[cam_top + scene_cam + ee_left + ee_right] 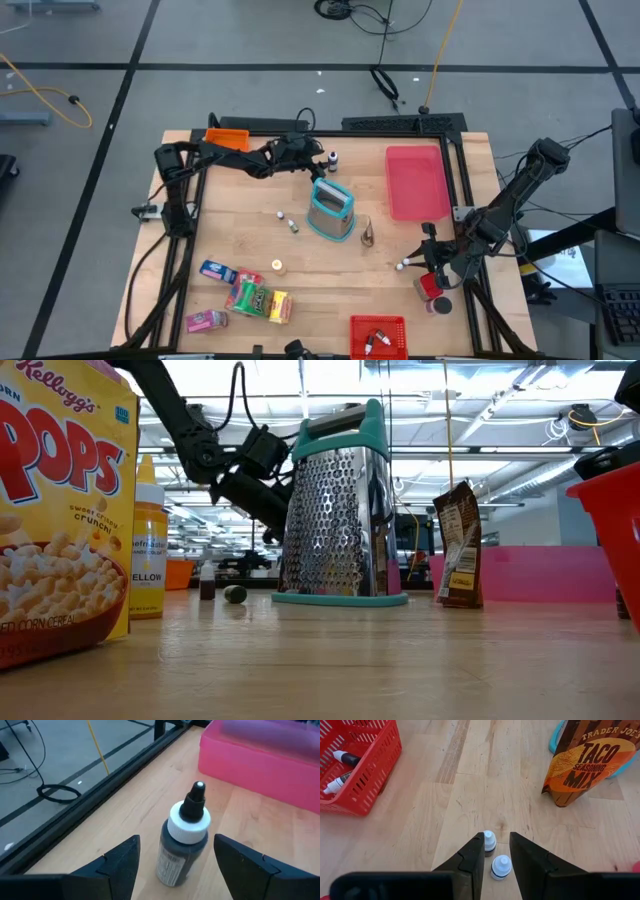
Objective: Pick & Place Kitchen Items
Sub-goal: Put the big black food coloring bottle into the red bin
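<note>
A small dark bottle (182,845) with a white collar and black tip stands upright near the table's far edge (332,158). My left gripper (175,857) is open, one finger on either side of it, touching nothing. At the right near side, my right gripper (497,845) is partly open above a tiny white-capped bottle (501,866). A second tiny bottle (490,841) stands just beyond its fingertips. The red dark-lidded canister (432,287) sits below that arm. Snack packets (250,297) lie at the near left. My right gripper has nothing between its two fingers, which slant down from the table's right side. The tiny white-capped bottle stands upright on the table below them.
A metal grater (331,210) with a teal frame and a taco seasoning packet (367,232) stand mid-table. The pink tray (418,180) lies at the far right, an orange bin (227,137) at the far left, and a red bin (378,335) holding bottles at the near edge. Two tiny bottles (286,221) lie left of the grater.
</note>
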Available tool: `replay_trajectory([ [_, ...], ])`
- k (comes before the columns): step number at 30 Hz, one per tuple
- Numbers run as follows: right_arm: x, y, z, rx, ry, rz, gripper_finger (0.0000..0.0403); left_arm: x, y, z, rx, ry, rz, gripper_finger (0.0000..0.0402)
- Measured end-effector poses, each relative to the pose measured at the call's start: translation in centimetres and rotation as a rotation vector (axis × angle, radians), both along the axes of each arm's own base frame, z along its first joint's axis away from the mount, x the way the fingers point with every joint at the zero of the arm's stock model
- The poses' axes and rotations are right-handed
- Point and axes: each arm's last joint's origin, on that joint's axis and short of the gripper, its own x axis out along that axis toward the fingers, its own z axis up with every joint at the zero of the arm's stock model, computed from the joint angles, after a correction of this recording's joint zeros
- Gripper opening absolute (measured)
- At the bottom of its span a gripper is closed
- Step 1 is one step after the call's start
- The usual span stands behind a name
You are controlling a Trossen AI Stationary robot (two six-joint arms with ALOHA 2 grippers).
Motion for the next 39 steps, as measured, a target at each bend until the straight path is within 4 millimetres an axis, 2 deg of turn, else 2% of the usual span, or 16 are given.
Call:
replay_trajectory([
  [4, 0.0, 0.0, 0.0, 0.003, 0.001, -0.003, 0.0087, 0.1, 0.2, -1.0, -0.012, 0.054, 0.021, 0.0255],
  [7, 0.0, 0.0, 0.0, -0.001, 0.000, 0.001, 0.0087, 0.3, 0.3, -0.5, 0.003, 0.020, 0.023, 0.0255],
  [19, 0.0, 0.0, 0.0, -0.007, -0.005, 0.010, 0.0087, 0.3, 0.3, -0.6, 0.028, 0.038, 0.032, 0.0255],
  [26, 0.0, 0.0, 0.0, -0.006, -0.006, 0.010, 0.0087, 0.6, 0.8, 0.6, 0.109, -0.073, 0.056, 0.0255],
  [30, 0.0, 0.0, 0.0, -0.005, -0.006, 0.009, 0.0087, 0.8, 1.3, 0.9, 0.089, -0.045, 0.056, 0.0255],
  [39, 0.0, 0.0, 0.0, -0.005, -0.006, 0.010, 0.0087, 3.2, 2.1, -1.1, 0.045, -0.002, -0.007, 0.0255],
])
